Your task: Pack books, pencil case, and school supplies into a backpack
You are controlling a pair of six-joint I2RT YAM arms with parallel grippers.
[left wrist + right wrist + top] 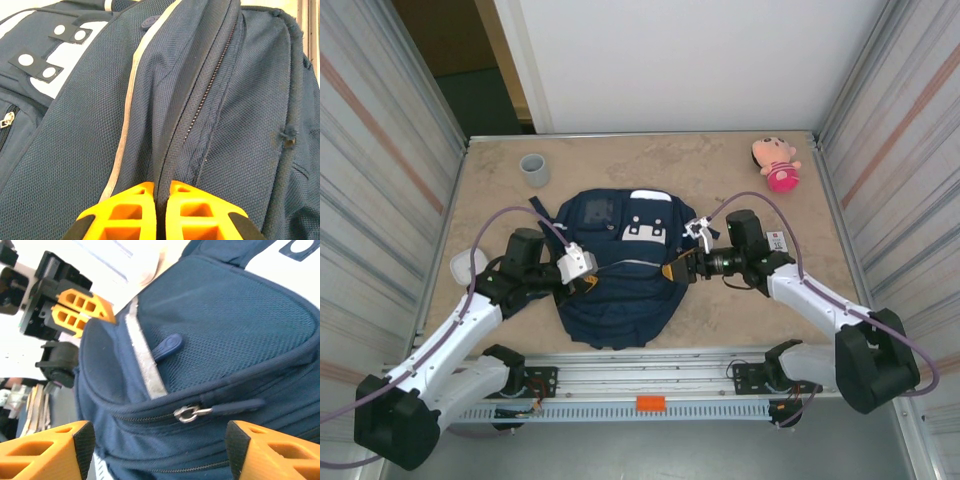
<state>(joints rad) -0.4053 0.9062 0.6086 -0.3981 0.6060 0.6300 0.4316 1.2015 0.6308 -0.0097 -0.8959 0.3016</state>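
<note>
Between closed left fingers, a backpack fold, its lower end hidden.

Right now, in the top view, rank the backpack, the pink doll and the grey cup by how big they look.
1. backpack, by far the largest.
2. pink doll.
3. grey cup, somewhat smaller than the doll.
</note>
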